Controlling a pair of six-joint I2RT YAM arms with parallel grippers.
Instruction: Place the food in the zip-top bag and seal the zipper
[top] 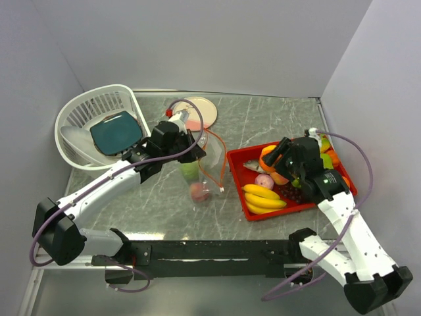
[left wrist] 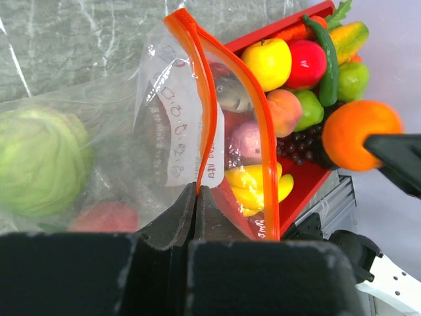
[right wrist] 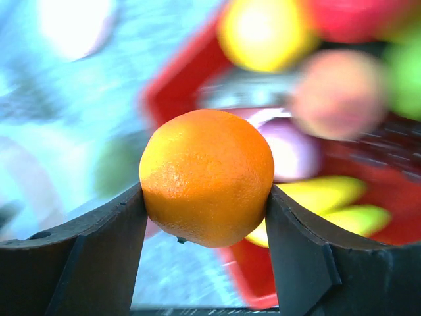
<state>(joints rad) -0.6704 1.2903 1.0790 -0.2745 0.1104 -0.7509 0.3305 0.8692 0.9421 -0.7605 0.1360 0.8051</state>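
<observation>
The clear zip-top bag (top: 197,174) lies at mid-table with a green cabbage (top: 189,170) and a pink peach (top: 199,191) inside. My left gripper (top: 193,142) is shut on one side of the orange-red zipper strip (left wrist: 204,112) and holds the mouth open towards the tray; its jaws (left wrist: 196,194) pinch the strip. My right gripper (top: 273,158) is shut on an orange (right wrist: 207,178) and holds it above the left part of the red tray (top: 299,208). The orange also shows in the left wrist view (left wrist: 358,135). More food fills the tray: bananas (top: 263,196), grapes (top: 293,192), and others.
A white lattice basket (top: 79,115) with a teal plate (top: 116,131) stands at the back left. A round tan plate (top: 200,110) lies behind the bag. Walls close in at the left, back and right.
</observation>
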